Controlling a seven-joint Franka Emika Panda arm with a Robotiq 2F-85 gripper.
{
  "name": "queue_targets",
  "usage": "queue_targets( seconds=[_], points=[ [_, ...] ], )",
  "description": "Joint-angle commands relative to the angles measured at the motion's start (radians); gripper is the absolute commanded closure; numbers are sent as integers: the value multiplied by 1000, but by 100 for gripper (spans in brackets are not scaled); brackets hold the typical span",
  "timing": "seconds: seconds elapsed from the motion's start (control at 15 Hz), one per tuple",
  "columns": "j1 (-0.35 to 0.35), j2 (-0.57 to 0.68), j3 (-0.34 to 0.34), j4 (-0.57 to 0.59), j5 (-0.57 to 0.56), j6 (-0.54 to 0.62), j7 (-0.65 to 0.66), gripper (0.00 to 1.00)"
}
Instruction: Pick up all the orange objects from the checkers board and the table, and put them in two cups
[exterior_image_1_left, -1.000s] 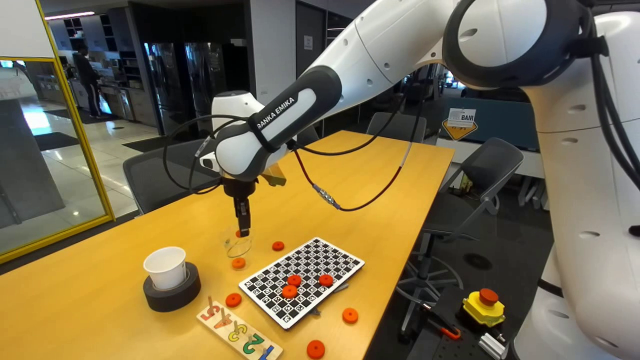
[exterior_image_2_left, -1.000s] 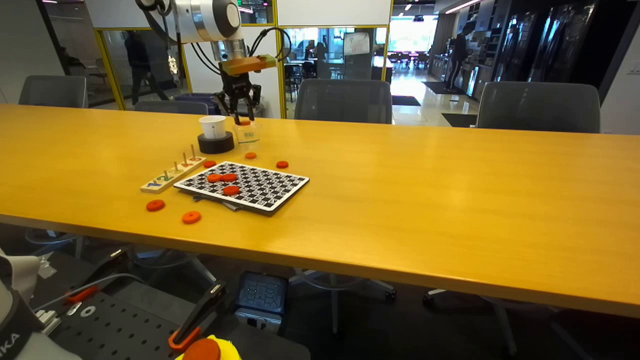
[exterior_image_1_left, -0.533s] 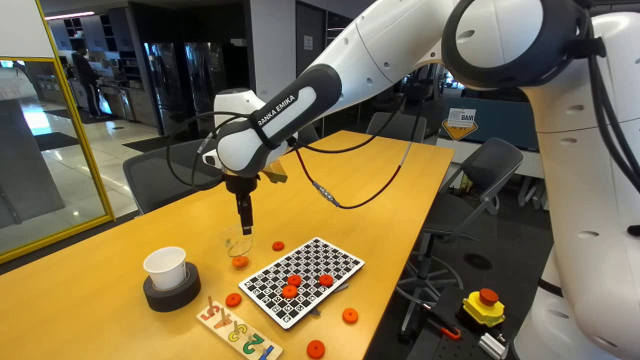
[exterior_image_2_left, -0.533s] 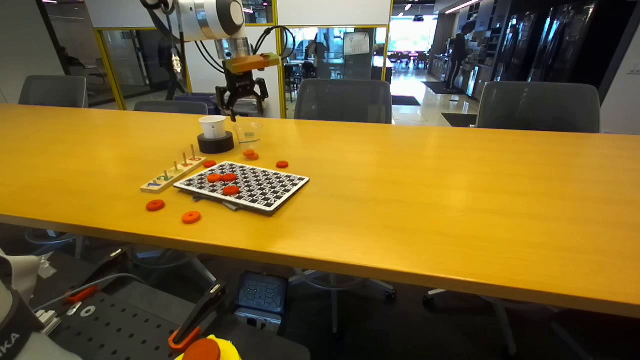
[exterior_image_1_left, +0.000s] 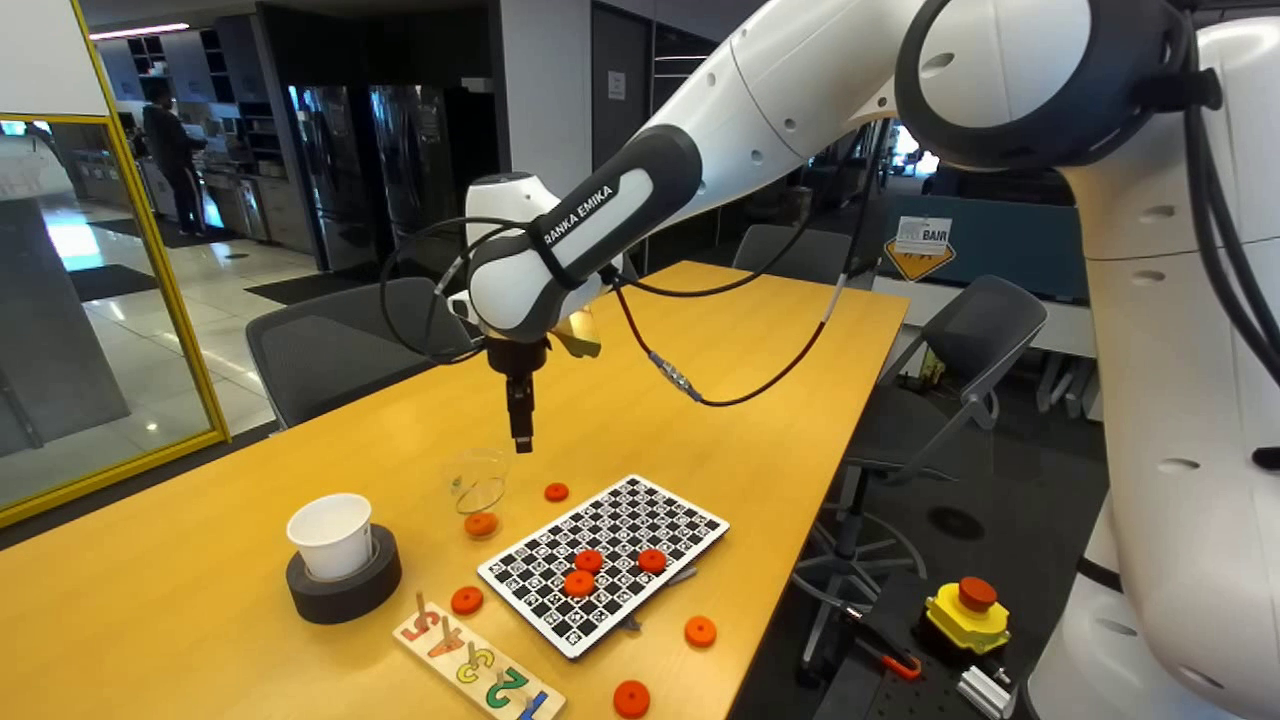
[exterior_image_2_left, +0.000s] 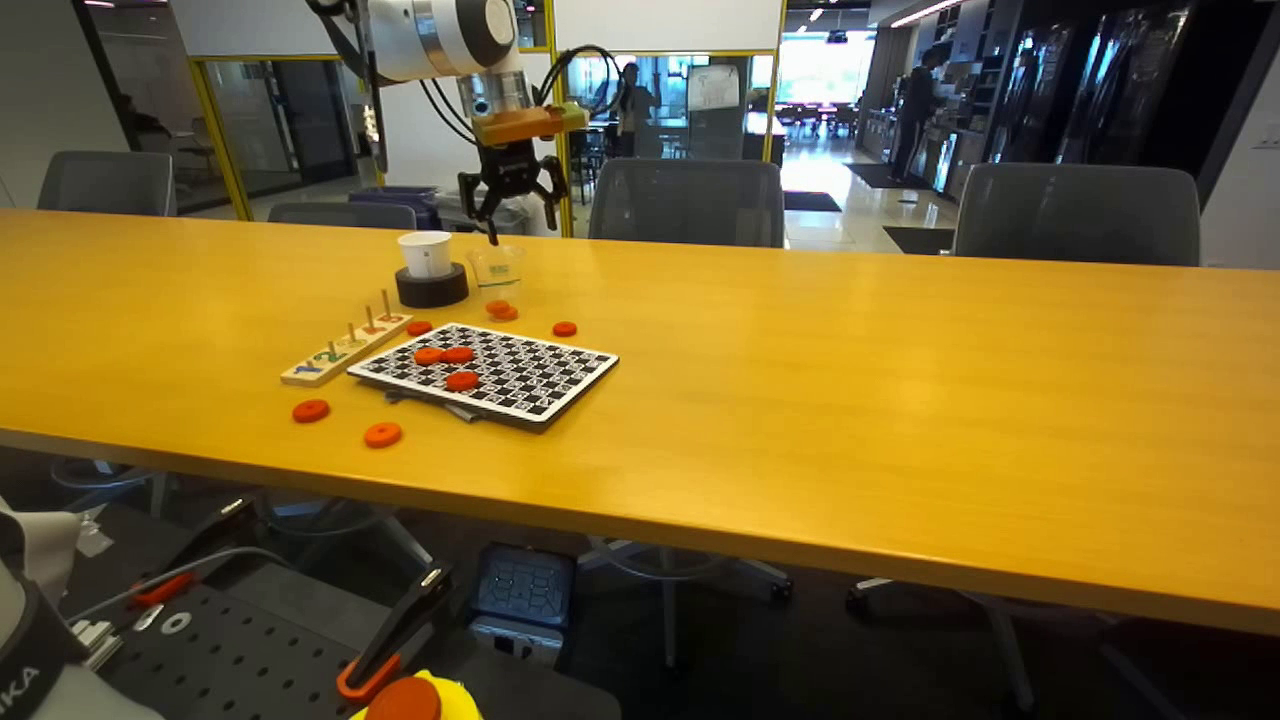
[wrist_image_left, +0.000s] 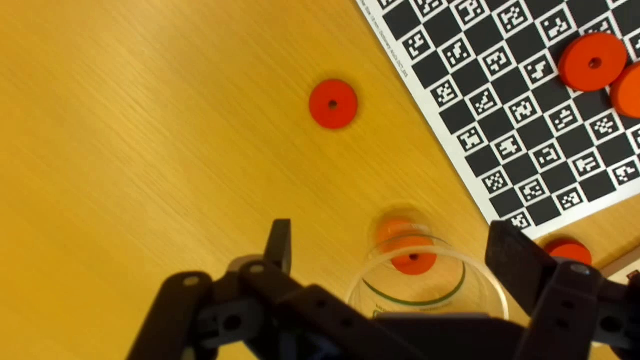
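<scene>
My gripper (exterior_image_2_left: 522, 230) hangs open and empty above the table (exterior_image_2_left: 850, 400), its fingertips higher than the clear cup (exterior_image_2_left: 497, 268). In the wrist view the cup's rim shows between and below the spread fingers (wrist_image_left: 515, 265). Orange pieces (exterior_image_2_left: 498, 308) lie at the bottom of that cup. The white cup (exterior_image_1_left: 330, 530) beside it stands on a dark ring; its inside bottom is hidden. Three orange pieces (exterior_image_1_left: 652, 560) rest on the checkers board (exterior_image_1_left: 630, 515). On the table lie an orange piece (wrist_image_left: 333, 104) near the board, another (exterior_image_1_left: 466, 600) by the number strip, and two (exterior_image_2_left: 382, 434) towards the front edge.
A wooden number strip (exterior_image_1_left: 480, 660) with upright pegs lies beside the board. Something grey (exterior_image_2_left: 462, 412) sticks out from under the board. A yellow box with a red button (exterior_image_1_left: 968, 615) stands off the table near the arm's base. Chairs (exterior_image_2_left: 683, 200) line the far side.
The gripper has opened, and the orange piece it held has dropped into the clear cup. Since then the arm has risen slightly and shifted right in both exterior views.
</scene>
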Motion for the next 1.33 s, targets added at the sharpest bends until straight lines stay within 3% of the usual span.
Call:
queue_targets(
  seconds=[0.0, 0.8, 1.27],
  points=[
    [-37, 10, 0, -21, 22, 19, 6, 0],
    [-82, 197, 16, 10, 53, 162, 80, 0],
    [-105, 234, 21, 13, 71, 200, 97, 0]
  ],
)
